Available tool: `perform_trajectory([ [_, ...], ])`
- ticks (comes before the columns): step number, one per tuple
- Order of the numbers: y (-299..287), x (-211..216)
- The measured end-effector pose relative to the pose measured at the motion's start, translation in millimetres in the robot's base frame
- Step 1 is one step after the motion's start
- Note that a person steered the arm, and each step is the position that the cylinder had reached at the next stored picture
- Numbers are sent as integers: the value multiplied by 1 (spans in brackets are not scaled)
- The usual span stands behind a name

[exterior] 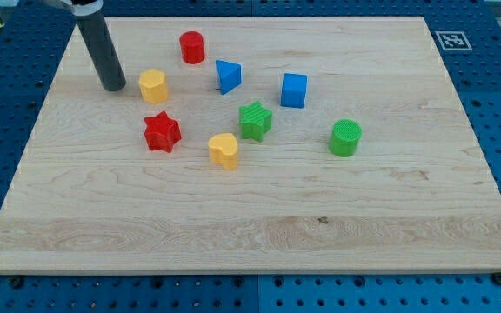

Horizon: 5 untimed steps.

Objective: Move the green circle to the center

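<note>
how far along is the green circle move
Nothing looks done yet: the green circle sits right of the board's middle, beyond the green star. In hand: my tip is far off at the upper left, just left of the yellow hexagon, touching no block. Left: reach the circle's right side and push it leftward.

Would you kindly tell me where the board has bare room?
Free: the whole strip along the view's bottom, below the yellow heart, and the view's right beyond the green circle. Crowded: upper middle, around the green star and red star. My tip stands upper left.
</note>
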<state>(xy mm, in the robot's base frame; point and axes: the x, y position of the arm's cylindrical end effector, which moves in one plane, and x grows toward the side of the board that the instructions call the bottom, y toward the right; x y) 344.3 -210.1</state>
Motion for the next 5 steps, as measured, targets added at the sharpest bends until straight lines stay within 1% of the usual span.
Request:
perform_trajectory([
  [1,-5,-37],
  [2,4,-99],
  [3,17,-125],
  [4,25,-122],
  [5,68,-138],
])
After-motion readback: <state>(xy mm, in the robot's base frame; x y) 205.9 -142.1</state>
